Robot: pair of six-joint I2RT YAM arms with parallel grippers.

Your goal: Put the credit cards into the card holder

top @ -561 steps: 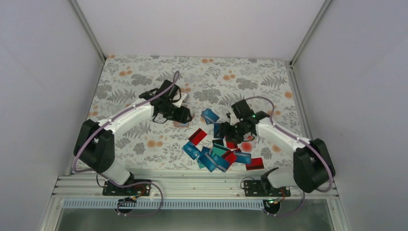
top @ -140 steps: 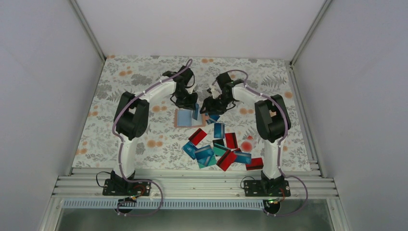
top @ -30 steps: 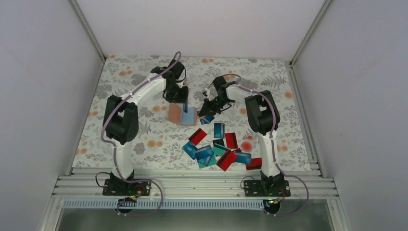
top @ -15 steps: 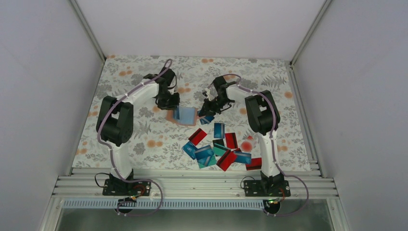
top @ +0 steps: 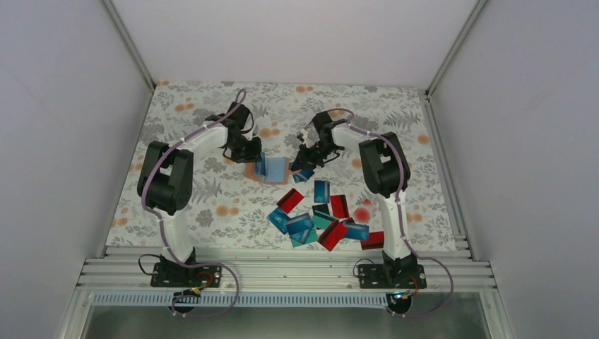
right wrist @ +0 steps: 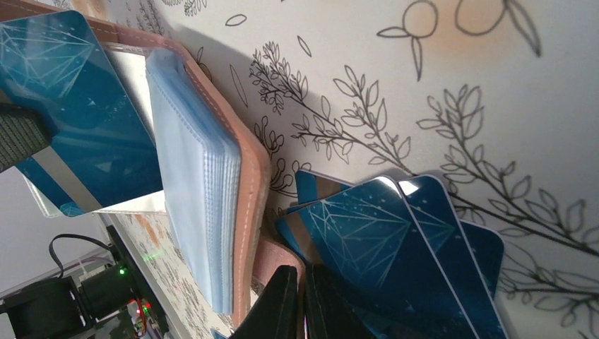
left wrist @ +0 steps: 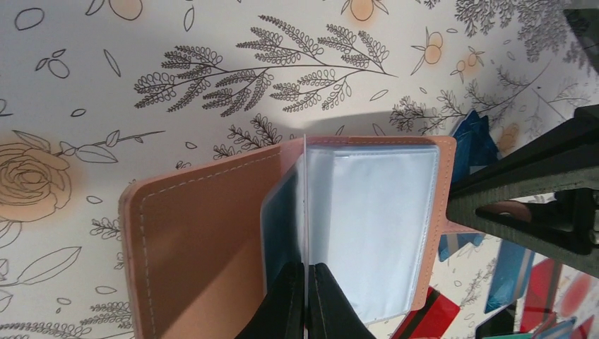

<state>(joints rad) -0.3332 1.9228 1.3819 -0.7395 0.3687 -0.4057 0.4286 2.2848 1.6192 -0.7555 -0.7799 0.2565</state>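
Observation:
The tan card holder [top: 277,170] lies open on the flowered cloth, its cover [left wrist: 191,240] spread left and its clear sleeves [left wrist: 367,212] to the right. My left gripper [left wrist: 305,300] is shut on one sleeve, lifted edge-up, and a blue card [right wrist: 70,106] shows inside it. My right gripper [right wrist: 300,300] is shut on the holder's tan strap at its right edge, over three fanned blue credit cards [right wrist: 395,240]. From above, the left gripper [top: 256,161] and right gripper [top: 300,167] flank the holder.
A loose heap of blue, teal and red cards [top: 321,215] lies nearer the arm bases, right of centre. A red card [left wrist: 431,318] lies clear of the holder, below and to its right. White walls close in the cloth on three sides.
The left arm has swung left and nearer, drawing the pinched sleeve over toward the holder's left cover. The right arm and the loose cards have not moved in the last second.

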